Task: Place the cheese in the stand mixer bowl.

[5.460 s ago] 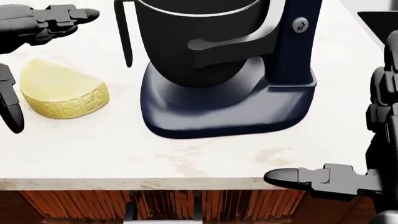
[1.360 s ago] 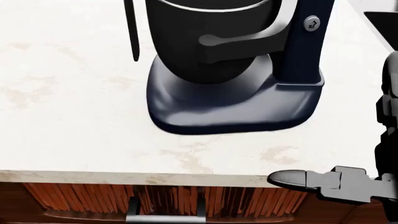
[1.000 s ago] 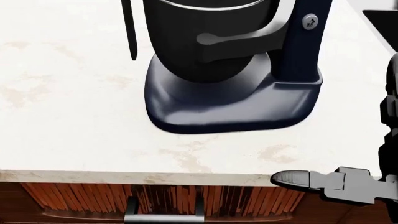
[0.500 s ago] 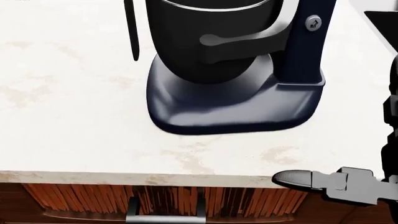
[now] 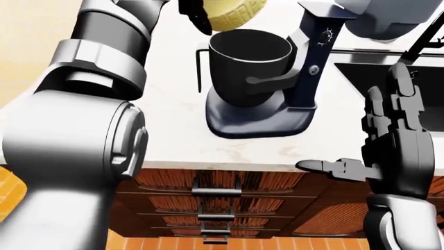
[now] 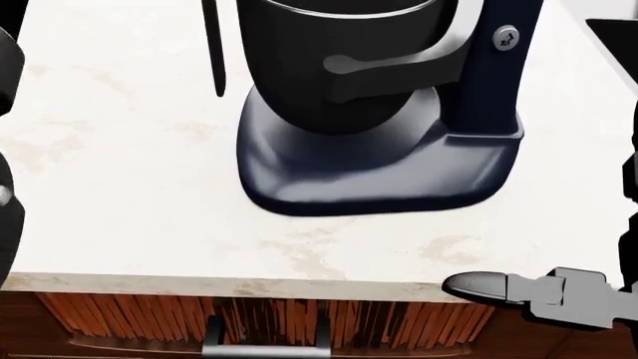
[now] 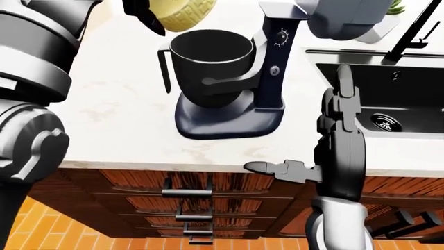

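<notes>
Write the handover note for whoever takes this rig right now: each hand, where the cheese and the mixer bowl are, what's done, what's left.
Left hand: raised at the top of the left-eye view, fingers closed on the cheese.
Right hand: open, holding nothing, held over the counter edge beside the sink.
Cheese: off the counter, in the air just above the rim of the stand mixer bowl, toward its left side.
Bowl: seated on the stand mixer, looks empty.
Done: cheese picked up and carried to the bowl.
Left: centre it over the opening, lower, release, withdraw the left arm.
</notes>
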Motion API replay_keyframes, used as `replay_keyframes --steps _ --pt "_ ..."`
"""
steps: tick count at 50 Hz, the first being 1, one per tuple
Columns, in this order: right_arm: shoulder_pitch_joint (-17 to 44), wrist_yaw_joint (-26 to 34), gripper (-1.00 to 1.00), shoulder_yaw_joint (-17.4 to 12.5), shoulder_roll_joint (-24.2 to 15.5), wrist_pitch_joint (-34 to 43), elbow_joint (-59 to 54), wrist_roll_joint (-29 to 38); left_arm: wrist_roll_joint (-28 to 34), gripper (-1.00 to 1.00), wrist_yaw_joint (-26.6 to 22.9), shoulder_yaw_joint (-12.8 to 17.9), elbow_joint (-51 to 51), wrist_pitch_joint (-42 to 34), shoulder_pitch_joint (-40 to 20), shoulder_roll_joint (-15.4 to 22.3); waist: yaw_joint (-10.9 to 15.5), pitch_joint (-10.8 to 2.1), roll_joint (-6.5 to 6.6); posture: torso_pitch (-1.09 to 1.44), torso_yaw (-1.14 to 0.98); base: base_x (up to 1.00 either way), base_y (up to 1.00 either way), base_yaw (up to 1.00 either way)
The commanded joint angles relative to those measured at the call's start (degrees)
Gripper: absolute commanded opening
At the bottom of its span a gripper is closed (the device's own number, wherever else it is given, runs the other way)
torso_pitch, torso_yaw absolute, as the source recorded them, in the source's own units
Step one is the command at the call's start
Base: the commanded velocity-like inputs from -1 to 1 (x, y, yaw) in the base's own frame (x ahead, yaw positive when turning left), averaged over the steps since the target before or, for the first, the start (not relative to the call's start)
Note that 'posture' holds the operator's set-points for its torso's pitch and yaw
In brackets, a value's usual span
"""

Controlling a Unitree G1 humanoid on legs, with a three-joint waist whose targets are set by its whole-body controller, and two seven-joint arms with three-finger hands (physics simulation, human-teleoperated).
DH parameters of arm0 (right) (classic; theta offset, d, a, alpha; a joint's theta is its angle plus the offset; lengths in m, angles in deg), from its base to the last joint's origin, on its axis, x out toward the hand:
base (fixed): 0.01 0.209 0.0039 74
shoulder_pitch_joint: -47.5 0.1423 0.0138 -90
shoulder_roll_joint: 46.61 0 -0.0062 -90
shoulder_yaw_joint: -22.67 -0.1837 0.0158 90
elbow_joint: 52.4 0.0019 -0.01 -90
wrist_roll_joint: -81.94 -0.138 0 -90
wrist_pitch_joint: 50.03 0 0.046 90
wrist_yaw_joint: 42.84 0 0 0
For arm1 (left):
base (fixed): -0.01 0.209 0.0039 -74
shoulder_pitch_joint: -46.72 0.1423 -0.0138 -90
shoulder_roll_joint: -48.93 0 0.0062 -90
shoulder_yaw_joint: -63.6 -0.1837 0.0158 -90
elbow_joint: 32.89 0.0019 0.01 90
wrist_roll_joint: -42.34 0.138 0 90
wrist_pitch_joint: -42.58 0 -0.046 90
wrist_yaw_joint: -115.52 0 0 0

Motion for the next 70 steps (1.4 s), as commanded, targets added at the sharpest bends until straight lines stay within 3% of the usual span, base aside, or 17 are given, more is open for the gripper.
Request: replay_keyframes --steps 1,36,70 --pt "0.86 -0.13 1.0 -0.23 -0.33 -1.51 1.8 0.01 -1.21 -1.0 1.53 0.63 -2.54 0.06 -2.72 0.21 -0.04 -1.56 -0.06 0.0 0.0 0.0 0.0 0.0" --pt "0.84 -0.35 1.0 -0.43 -0.17 -1.82 1.8 -0.46 -2.43 -1.0 2.87 -0.34 -2.87 -2.0 -0.78 -5.46 0.06 -1.68 -0.42 0.0 0.0 0.0 0.0 0.0" --pt "1.3 -0.38 1.0 -0.71 -0.44 -1.73 1.8 -0.85 -0.93 -1.0 5.47 -0.6 -0.99 -3.9 0.88 -6.67 0.01 -1.85 -0.48 0.0 0.0 0.0 0.0 0.0"
